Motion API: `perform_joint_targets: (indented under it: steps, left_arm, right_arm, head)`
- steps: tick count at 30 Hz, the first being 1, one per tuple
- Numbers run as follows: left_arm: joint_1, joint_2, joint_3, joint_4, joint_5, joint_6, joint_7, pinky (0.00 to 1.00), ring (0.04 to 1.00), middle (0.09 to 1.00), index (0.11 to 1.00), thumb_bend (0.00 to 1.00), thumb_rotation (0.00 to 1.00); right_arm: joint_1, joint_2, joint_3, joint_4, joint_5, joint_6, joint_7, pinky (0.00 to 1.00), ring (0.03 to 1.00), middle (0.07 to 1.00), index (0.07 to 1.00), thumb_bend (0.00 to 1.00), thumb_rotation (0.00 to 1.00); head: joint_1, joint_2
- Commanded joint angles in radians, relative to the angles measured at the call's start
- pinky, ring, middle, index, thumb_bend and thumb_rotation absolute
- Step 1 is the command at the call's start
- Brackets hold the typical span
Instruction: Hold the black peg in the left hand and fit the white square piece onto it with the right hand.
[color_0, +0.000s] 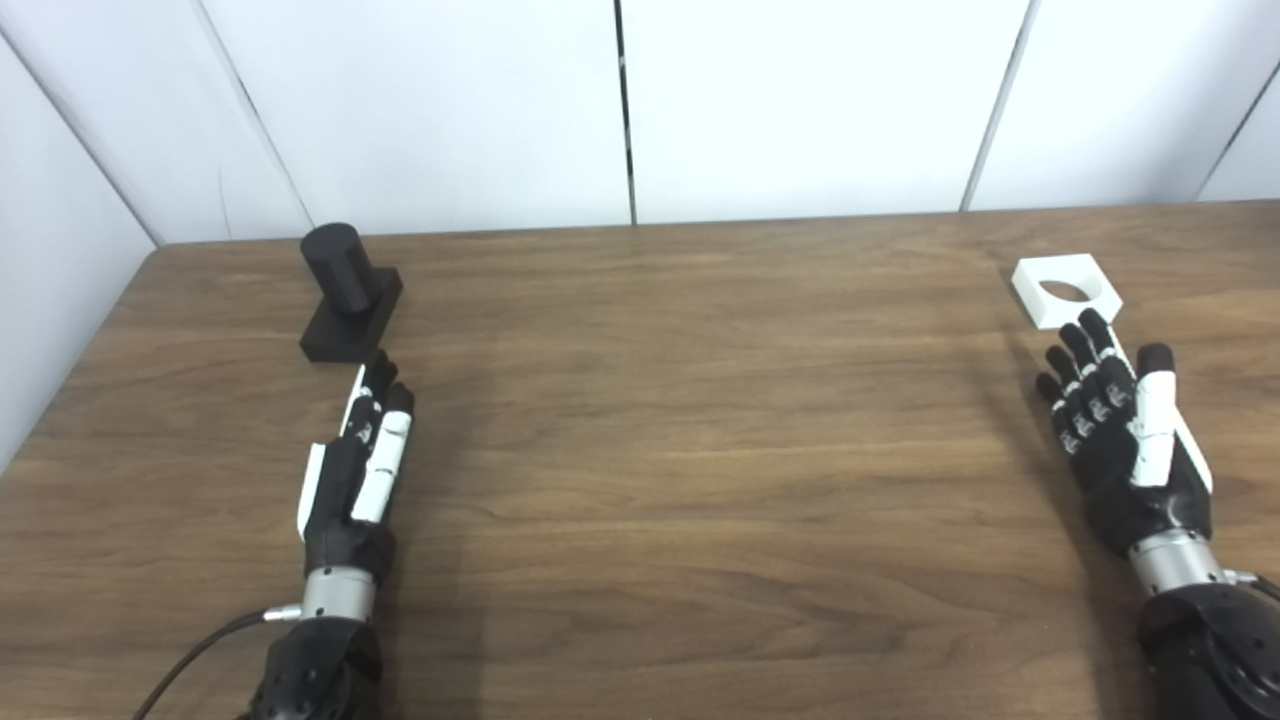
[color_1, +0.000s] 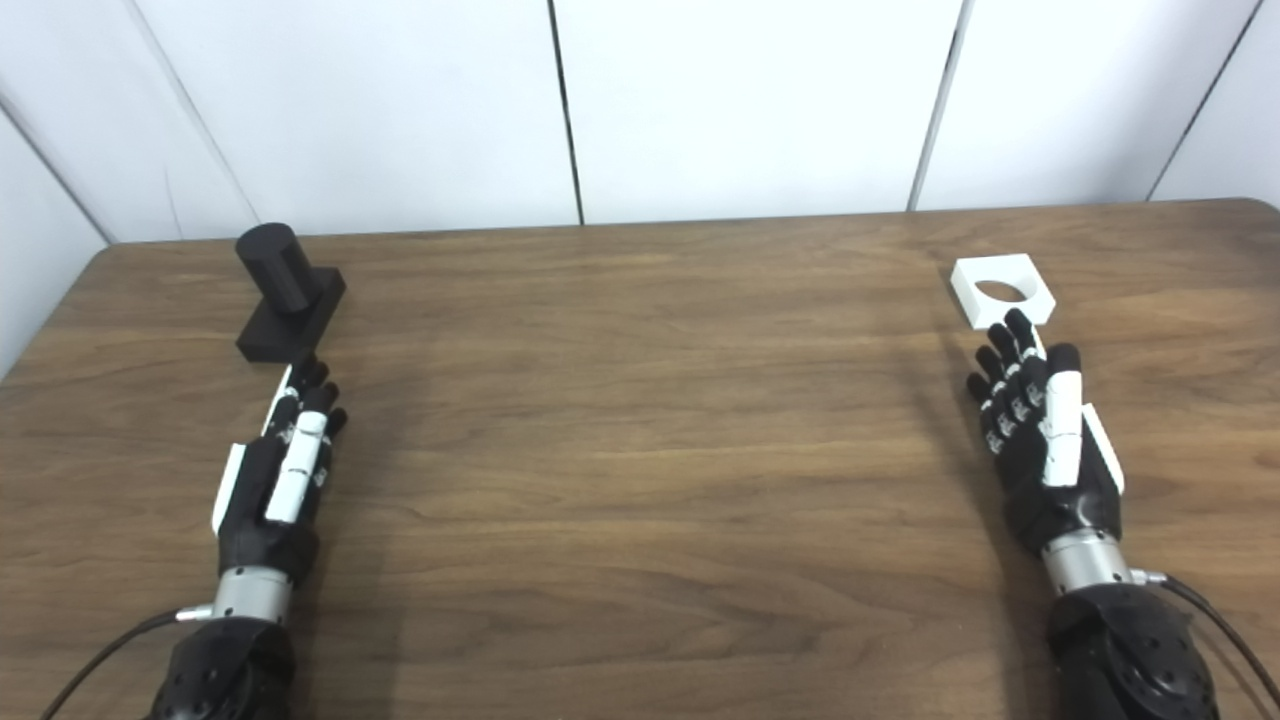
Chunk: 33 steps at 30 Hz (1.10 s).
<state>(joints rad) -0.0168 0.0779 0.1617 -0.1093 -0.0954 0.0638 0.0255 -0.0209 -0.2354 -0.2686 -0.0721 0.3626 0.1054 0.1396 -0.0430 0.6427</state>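
Between open hands (color_0: 356, 460) (color_0: 1125, 440), bare table (color_0: 700, 420) spreads.

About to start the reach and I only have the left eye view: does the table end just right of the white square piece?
Observer: No. The right eye view shows the table running past the white square piece to a rounded far right corner.
Operator: Anything trailing from the right wrist? My view crops it.
Observer: A black cable leaves the wrist behind the open right hand and runs off the picture's right edge.
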Motion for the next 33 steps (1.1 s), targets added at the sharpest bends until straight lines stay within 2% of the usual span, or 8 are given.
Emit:
perform_joint_targets:
  steps: [1, 5, 13, 18, 21, 26, 30, 33]
  left_arm:
    - [-0.058, 0.014, 0.010, -0.070, 0.021, 0.003, 0.023, 0.99, 0.999, 0.986, 1.000, 0.62, 0.46]
    - [-0.082, 0.032, 0.012, -0.111, 0.099, 0.053, 0.061, 1.00, 1.000, 0.980, 1.000, 0.64, 0.44]
    - [-0.136, 0.067, 0.015, -0.131, 0.263, 0.117, 0.121, 1.00, 0.984, 0.974, 0.998, 0.79, 0.54]
    - [-0.172, 0.074, 0.010, -0.122, 0.317, 0.173, 0.141, 1.00, 0.987, 0.976, 0.991, 0.78, 0.53]
    - [-0.203, 0.086, 0.001, -0.091, 0.357, 0.224, 0.143, 1.00, 0.994, 0.989, 0.999, 0.78, 0.55]
    - [-0.274, 0.117, -0.017, -0.006, 0.475, 0.310, 0.182, 0.93, 0.976, 1.000, 0.995, 0.80, 0.53]
    - [-0.315, 0.133, -0.018, 0.038, 0.523, 0.350, 0.210, 0.87, 0.965, 1.000, 0.982, 0.79, 0.50]
    - [-0.343, 0.144, -0.017, 0.081, 0.568, 0.372, 0.248, 0.87, 0.952, 0.984, 0.963, 0.81, 0.47]
  right_arm:
    - [-0.017, -0.010, 0.005, -0.006, 0.000, -0.028, 0.015, 1.00, 1.000, 1.000, 1.000, 0.56, 1.00]
    - [-0.017, -0.010, 0.005, 0.003, -0.004, -0.032, 0.013, 1.00, 1.000, 1.000, 1.000, 0.55, 1.00]
    - [-0.019, -0.014, 0.011, 0.028, -0.013, -0.051, 0.022, 1.00, 1.000, 1.000, 1.000, 0.59, 1.00]
    - [-0.025, -0.015, 0.005, 0.037, -0.014, -0.051, 0.024, 1.00, 1.000, 1.000, 1.000, 0.60, 1.00]
    - [-0.027, -0.016, 0.001, 0.032, -0.024, -0.040, 0.014, 1.00, 1.000, 1.000, 1.000, 0.61, 1.00]
    - [-0.024, -0.024, -0.005, 0.039, -0.026, -0.051, 0.022, 1.00, 1.000, 1.000, 1.000, 0.62, 1.00]
    - [-0.021, -0.026, -0.004, 0.039, -0.024, -0.054, 0.024, 1.00, 1.000, 1.000, 1.000, 0.63, 1.00]
    - [-0.020, -0.027, -0.003, 0.038, -0.029, -0.053, 0.018, 1.00, 1.000, 1.000, 1.000, 0.64, 1.00]
  head:
    - [0.009, -0.001]
    - [0.022, -0.005]
    - [0.040, -0.009]
    - [0.053, -0.010]
    - [0.076, -0.011]
    - [0.089, -0.012]
    - [0.086, -0.009]
    - [0.086, -0.007]
